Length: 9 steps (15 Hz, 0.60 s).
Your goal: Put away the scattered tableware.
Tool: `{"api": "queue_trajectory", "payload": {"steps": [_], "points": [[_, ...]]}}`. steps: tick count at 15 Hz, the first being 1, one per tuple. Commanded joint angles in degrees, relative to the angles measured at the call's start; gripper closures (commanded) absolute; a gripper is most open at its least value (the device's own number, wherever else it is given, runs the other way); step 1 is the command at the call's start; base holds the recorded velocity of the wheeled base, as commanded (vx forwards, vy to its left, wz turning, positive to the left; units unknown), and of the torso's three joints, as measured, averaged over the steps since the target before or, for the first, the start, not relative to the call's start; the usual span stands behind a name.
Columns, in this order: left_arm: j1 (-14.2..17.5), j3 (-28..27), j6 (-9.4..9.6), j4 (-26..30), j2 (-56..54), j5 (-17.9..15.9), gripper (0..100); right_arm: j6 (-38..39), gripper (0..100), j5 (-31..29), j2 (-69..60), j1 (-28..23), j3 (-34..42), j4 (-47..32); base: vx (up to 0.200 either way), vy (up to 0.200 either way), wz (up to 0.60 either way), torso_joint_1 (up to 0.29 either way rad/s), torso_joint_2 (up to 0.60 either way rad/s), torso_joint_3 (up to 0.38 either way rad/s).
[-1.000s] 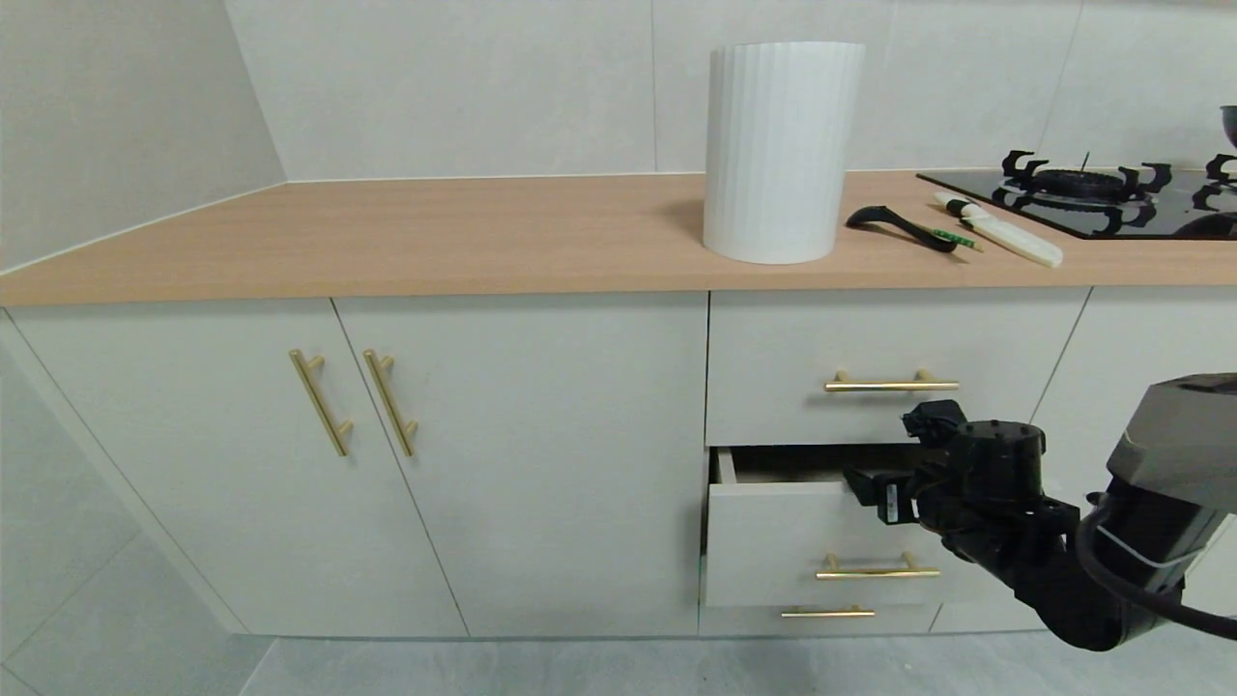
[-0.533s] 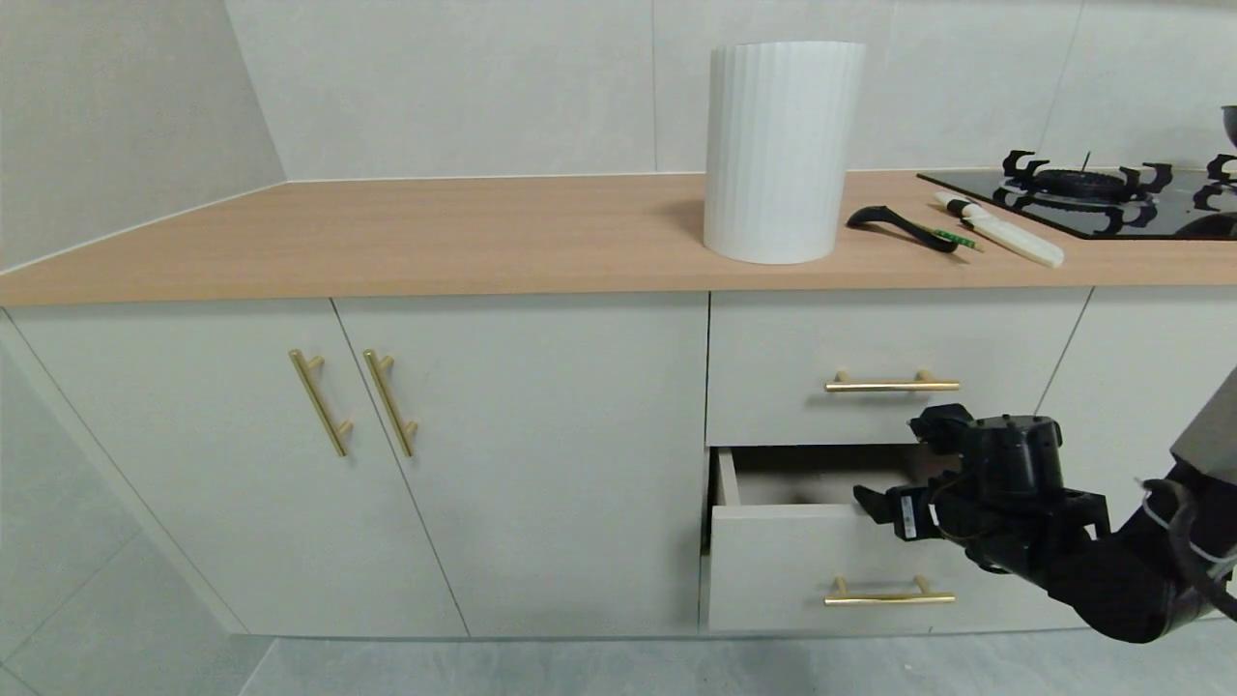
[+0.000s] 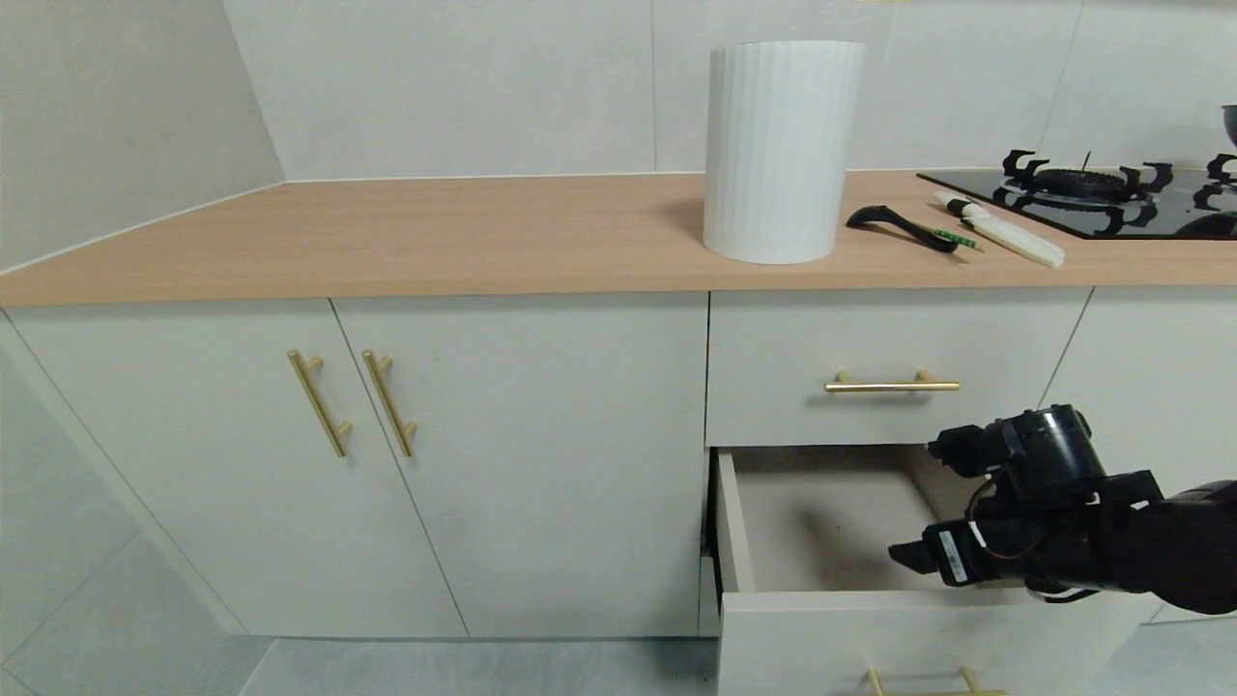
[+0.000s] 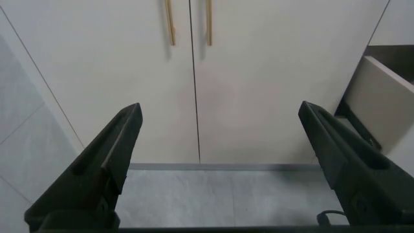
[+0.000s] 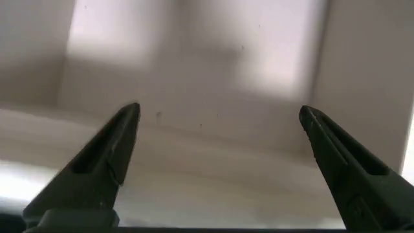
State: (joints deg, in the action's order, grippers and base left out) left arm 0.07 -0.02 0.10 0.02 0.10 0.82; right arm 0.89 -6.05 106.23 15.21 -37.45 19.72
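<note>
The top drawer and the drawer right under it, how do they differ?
The top drawer is shut; the lower drawer is pulled far out, its inside showing. The top drawer's gold handle shows whole; the lower drawer's handle is cut off by the head view's bottom edge. The right claw, open, hangs over the lower drawer, not at the top drawer. Both have pale fronts and gold bar handles.

The desk (image 3: 435, 232) is a smooth, matt wood-grain top. On it the ribbed white container (image 3: 781, 145) looks matt, and the hob (image 3: 1140, 217) is glossy black glass. The cupboard doors (image 3: 541, 464) and the open drawer (image 3: 821, 522) are smooth, matt, pale panels. The bar handle (image 3: 892, 386) is brushed gold-coloured metal. The right gripper (image 3: 920, 503) has jaws of matt black plastic.
</note>
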Motion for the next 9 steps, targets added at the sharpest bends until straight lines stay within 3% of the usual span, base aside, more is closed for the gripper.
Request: {"api": "queue_trajectory", "payload": {"steps": [1, 9], "points": [[0.01, 0.02, -0.01, -0.02, -0.01, -0.03, 0, 0.08, 0, -0.02, -2.25, 0.17, -1.4, -2.41, 0.0, 0.0, 0.0, 0.0, 0.0, 0.0], [0.01, 0.02, -0.01, -0.02, -0.01, -0.03, 0, -3.61, 0, -0.55, -3.57, 1.57, -2.28, -15.59, 0.0, 0.0, 0.0, 0.0, 0.0, 0.0]]}}
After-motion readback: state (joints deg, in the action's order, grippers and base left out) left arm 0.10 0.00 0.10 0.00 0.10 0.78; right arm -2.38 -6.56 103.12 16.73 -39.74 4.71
